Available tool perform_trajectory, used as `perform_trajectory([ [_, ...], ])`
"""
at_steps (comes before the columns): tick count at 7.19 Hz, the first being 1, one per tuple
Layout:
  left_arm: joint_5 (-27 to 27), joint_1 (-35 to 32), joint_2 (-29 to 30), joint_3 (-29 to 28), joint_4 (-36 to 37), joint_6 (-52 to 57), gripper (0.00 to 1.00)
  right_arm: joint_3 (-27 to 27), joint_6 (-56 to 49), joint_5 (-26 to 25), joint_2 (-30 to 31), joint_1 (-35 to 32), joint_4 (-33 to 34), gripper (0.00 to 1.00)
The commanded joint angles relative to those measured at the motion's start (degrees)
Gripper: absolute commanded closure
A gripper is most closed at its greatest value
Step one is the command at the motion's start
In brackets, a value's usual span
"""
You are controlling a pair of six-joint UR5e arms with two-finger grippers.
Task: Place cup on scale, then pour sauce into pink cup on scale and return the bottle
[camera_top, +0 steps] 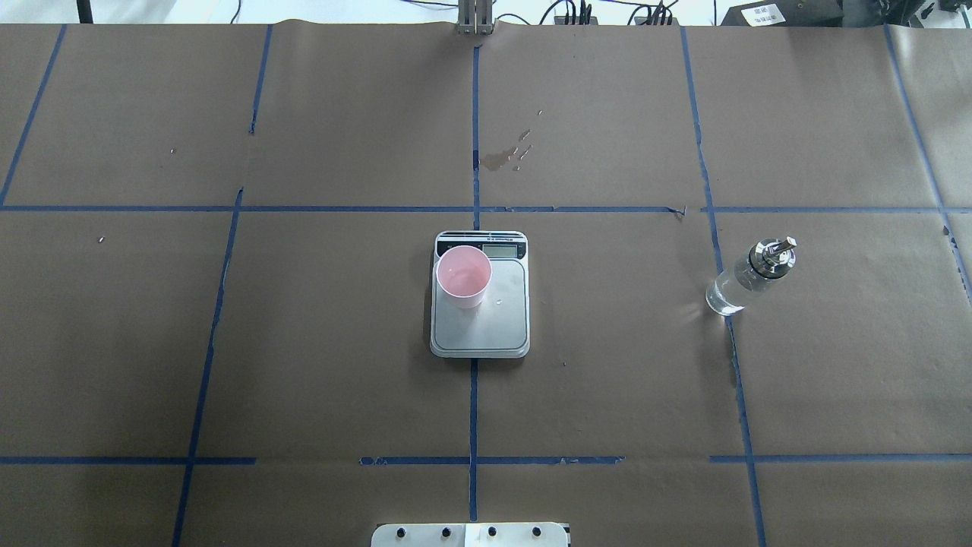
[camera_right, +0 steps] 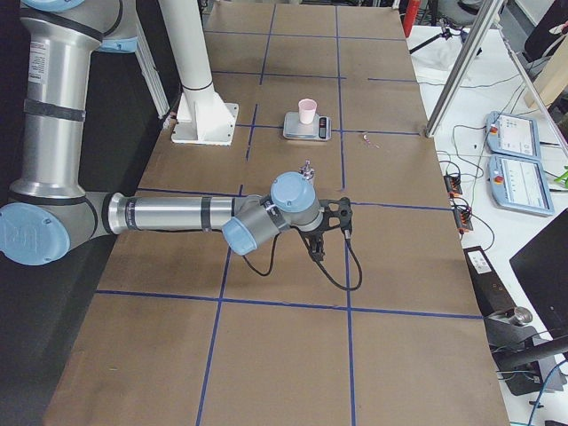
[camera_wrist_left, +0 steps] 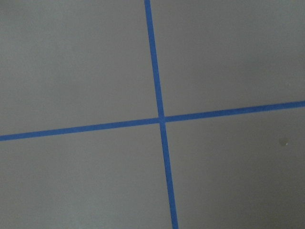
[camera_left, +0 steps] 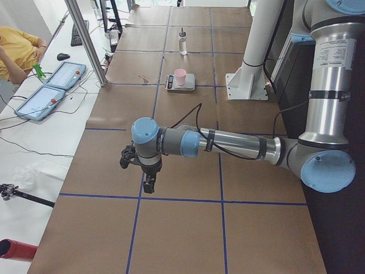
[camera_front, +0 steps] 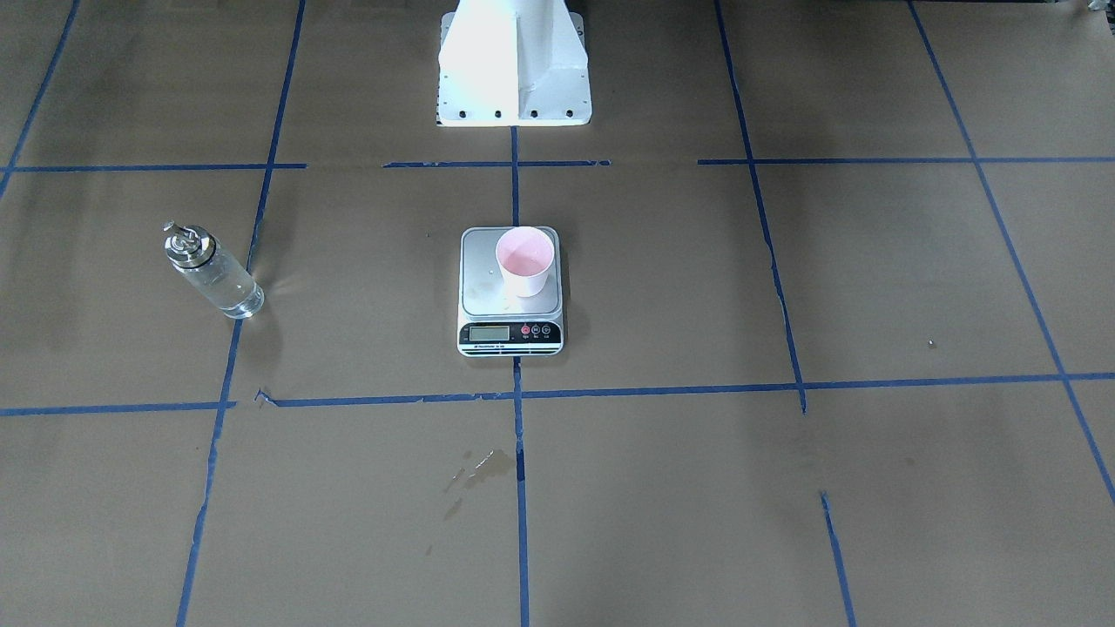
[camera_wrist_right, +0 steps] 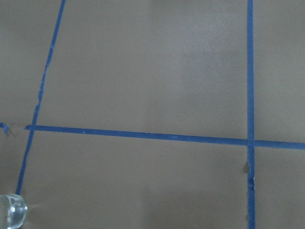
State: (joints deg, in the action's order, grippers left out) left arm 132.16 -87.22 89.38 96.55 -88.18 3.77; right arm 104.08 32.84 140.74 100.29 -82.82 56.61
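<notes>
In the middle of the front-facing picture, the flat square kitchen scale with a grey steel plate and white rim (camera_front: 479,292) sits on the brown paper-covered table (camera_front: 784,488), right on a strip of blue tape (camera_front: 520,488). The small pale pink paper cup (camera_front: 525,259) stands upright on the plate, toward the plate's upper right corner in that picture, away from the strip with the little screen and buttons. I cannot tell if there is any clear sauce inside it. Far over on the left of the same picture, well apart from the scale, the clear glass bottle with a silver metal top and spout (camera_front: 212,272) stands upright on the table beside another blue line. A dark wet stain (camera_front: 479,466) marks the paper in the lower middle. The robot's white base (camera_front: 514,65) is at the top. Neither claw touches anything. In the left side picture, the left gripper (camera_left: 148,185) hangs pointing down over the table, left of the middle, far from the cup. In the right side picture, the right gripper (camera_right: 317,250) hangs near the middle, with the bottle just behind that arm. For both claws, I cannot tell if the fingers are spread or pressed together. The right wrist picture shows only the bottle's glass bottom in its lower left corner.
</notes>
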Motion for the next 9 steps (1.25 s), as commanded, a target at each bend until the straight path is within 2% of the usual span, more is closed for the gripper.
perform_trajectory([
  [1,0.73,-0.23,-0.7,-0.05,-0.15,0.89,0.0,10.49,13.08,-3.86,1.66,6.84,0.08,0.0],
  [4,1.0,-0.15,-0.61,0.13,-0.24,0.89,0.0,20.08,21.0,-14.84,5.51,19.06,-0.09,0.0],
  [5,0.91,-0.23,-0.61,-0.05,-0.24,0.89,0.0,23.24,24.26,-19.49,8.75,22.92,-2.09,0.0],
  [6,0.91,-0.15,-1.05,0.04,-0.24,0.97,0.0,23.45,26.99,-25.19,11.65,27.83,-7.16,0.0],
  [7,1.0,-0.23,-1.4,0.3,-0.24,0.89,0.0,23.45,30.15,-32.99,12.03,34.15,-8.17,0.0],
  [8,1.0,-0.23,-1.41,0.48,-0.24,0.89,0.0,23.45,33.83,-42.99,12.04,41.96,-8.27,0.0],
  [9,1.0,-0.15,-1.32,0.74,-0.24,0.89,0.0,23.36,36.83,-50.31,12.38,47.78,-8.27,0.0],
])
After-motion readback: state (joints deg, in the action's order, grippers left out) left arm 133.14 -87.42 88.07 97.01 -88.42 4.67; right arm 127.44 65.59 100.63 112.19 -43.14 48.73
